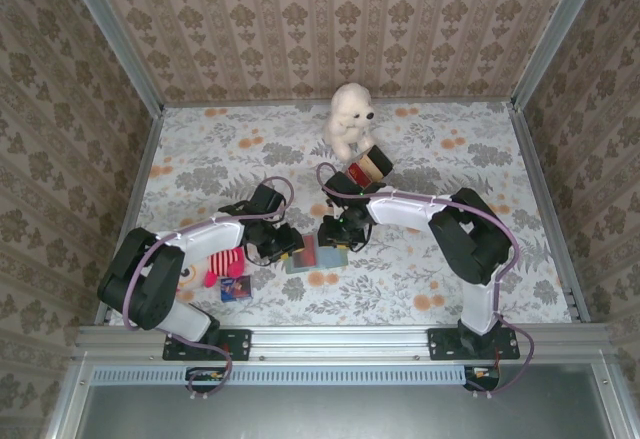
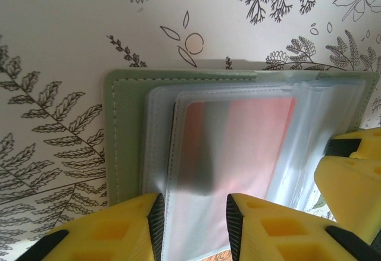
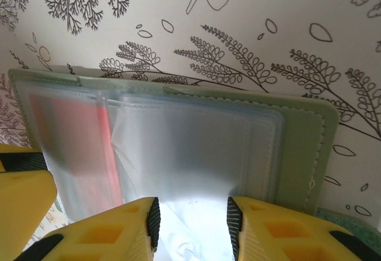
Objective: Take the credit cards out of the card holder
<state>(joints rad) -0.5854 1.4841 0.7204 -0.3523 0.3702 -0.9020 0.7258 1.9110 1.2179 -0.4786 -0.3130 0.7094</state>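
Left wrist view: a narrow gap is seen between the yellow fingers (image 2: pixel 125 231) of the left gripper (image 2: pixel 193 216). A clear sleeve holding a red card (image 2: pixel 256 136) lies in that gap; whether it is pinched cannot be told. The right gripper (image 3: pixel 193 216) is set just as narrowly over the pale sleeves, its grip equally unclear. The card holder (image 2: pixel 122 136) is laid open on the table (image 1: pixel 450 159) between both arms. Beyond its green far edge, bare tabletop is seen up to a striped box (image 1: pixel 368 167) and a plush bear (image 1: pixel 350 119).
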